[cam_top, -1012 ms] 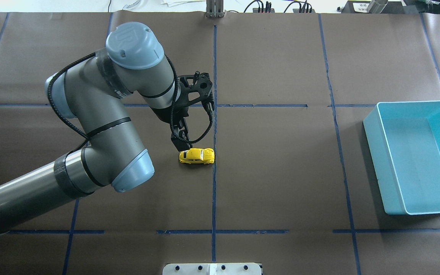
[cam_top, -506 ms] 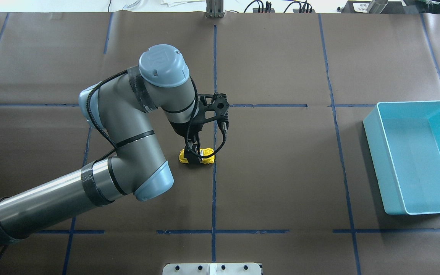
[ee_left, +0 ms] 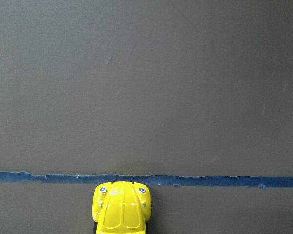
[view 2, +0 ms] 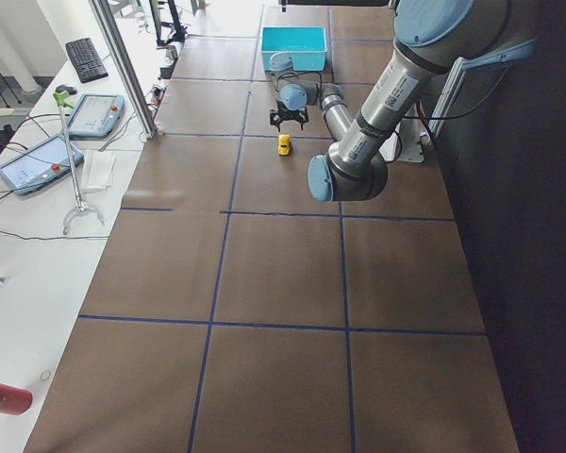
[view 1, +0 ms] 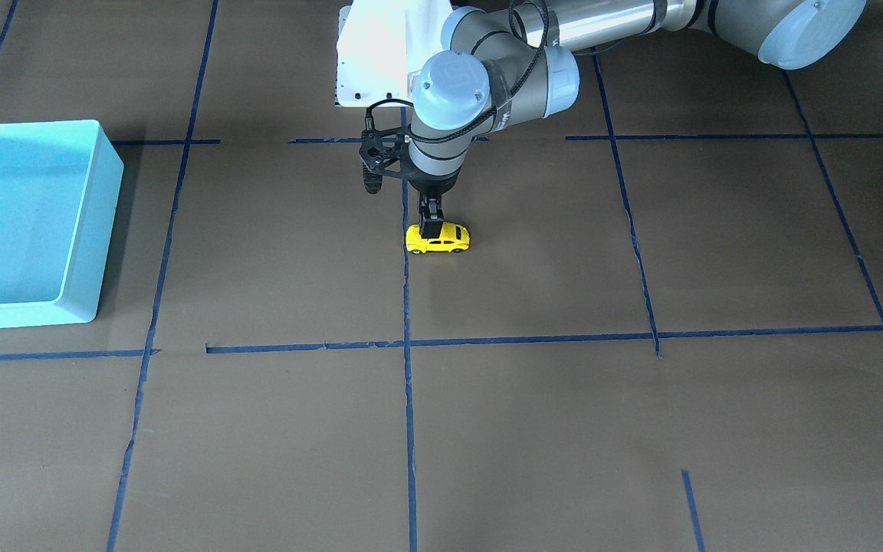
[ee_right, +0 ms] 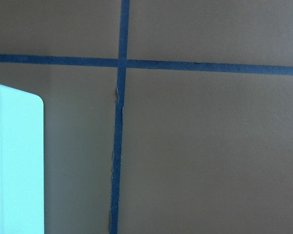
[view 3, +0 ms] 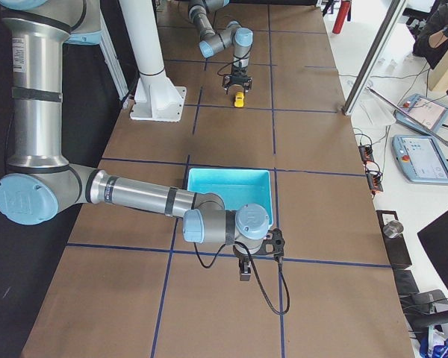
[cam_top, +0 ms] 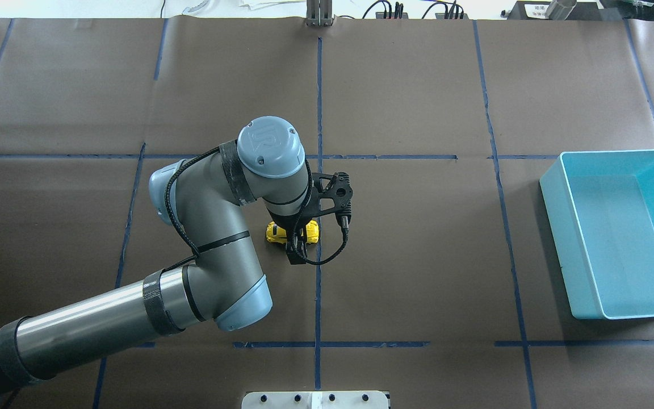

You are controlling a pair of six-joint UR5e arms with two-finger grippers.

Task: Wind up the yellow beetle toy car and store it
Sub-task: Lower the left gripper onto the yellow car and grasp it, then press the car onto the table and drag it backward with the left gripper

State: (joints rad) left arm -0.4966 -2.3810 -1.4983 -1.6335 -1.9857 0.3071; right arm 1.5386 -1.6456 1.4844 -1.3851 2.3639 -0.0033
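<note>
The yellow beetle toy car [cam_top: 311, 230] stands on its wheels on the brown paper beside the centre blue tape line, also seen in the front view [view 1: 451, 239]. My left gripper [cam_top: 296, 243] points straight down over it, open. One finger [cam_top: 292, 257] sits just outside the car's robot-side flank, and the wrist hides the other. The left wrist view shows only the car's hood [ee_left: 121, 209] at the bottom edge. My right gripper [view 3: 245, 273] shows only in the exterior right view, low over the paper beside the bin, and I cannot tell whether it is open or shut.
An empty turquoise bin [cam_top: 557, 227] stands at the right side of the table, far from the car, and at the left in the front view [view 1: 93, 222]. Its pale corner [ee_right: 14, 161] shows in the right wrist view. Blue tape lines grid the paper.
My left arm has swung right and toward the robot, bringing the gripper from behind the car to directly over it. The car has not moved.
</note>
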